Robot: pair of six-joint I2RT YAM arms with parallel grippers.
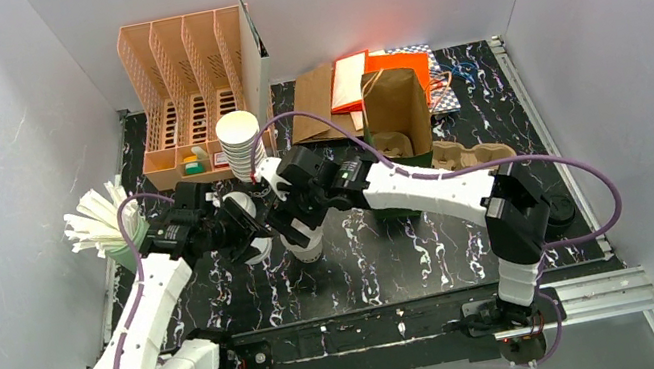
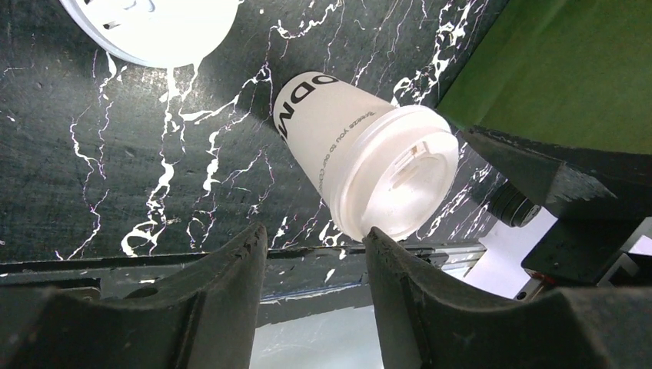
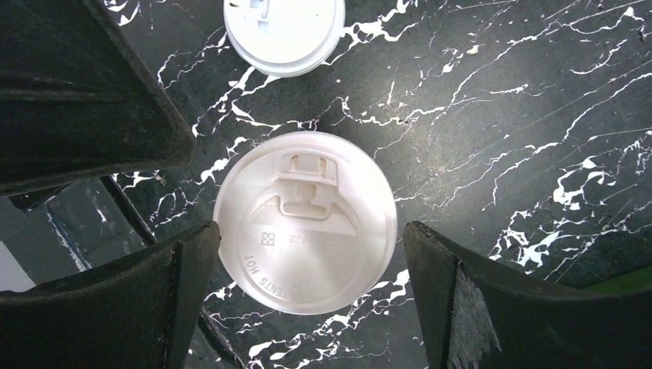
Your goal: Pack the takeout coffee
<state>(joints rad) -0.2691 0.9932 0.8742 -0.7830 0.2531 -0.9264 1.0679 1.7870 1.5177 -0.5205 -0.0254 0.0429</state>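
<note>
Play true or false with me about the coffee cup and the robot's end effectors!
1. The coffee cup has its lid on. True.
2. The right end effector is squeezing the cup. False: it is open, with one finger on each side of the lid.
3. A loose lid lies on the table near the cup. True.
4. The cup is inside the brown bag. False: it stands on the table, outside the bag.
5. The left end effector grips a straw. False: nothing is between its fingers.
</note>
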